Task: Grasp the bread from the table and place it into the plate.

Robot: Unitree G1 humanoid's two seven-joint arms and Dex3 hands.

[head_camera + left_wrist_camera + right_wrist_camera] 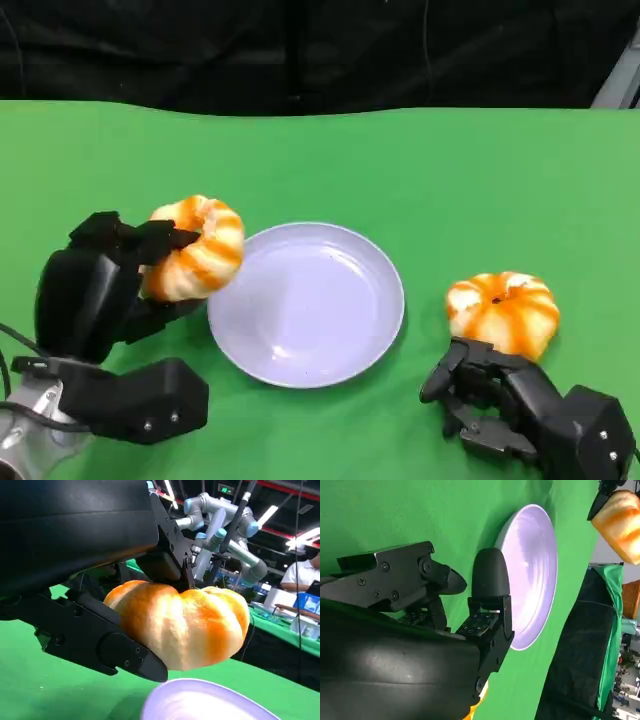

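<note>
Two round, orange-striped bread rolls show in the head view: one [196,248] at centre left, grasped off the green table [420,170] by the left hand [105,285] to clear the pale lilac plate [306,303]'s rim, another [502,312] at lower right beside the empty, closed right hand [485,398].

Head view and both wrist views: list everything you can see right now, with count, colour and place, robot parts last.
Bread: two, orange and white. One is held off the table at the plate's left edge; the other lies on the table right of the plate.
Plate: one, pale lilac, middle of the table, nothing in it.
Table: one, green cloth.
Left robot hand: one, black, grips the lifted bread.
Right robot hand: one, black, holds nothing, fingers shut, just short of the other bread.
</note>
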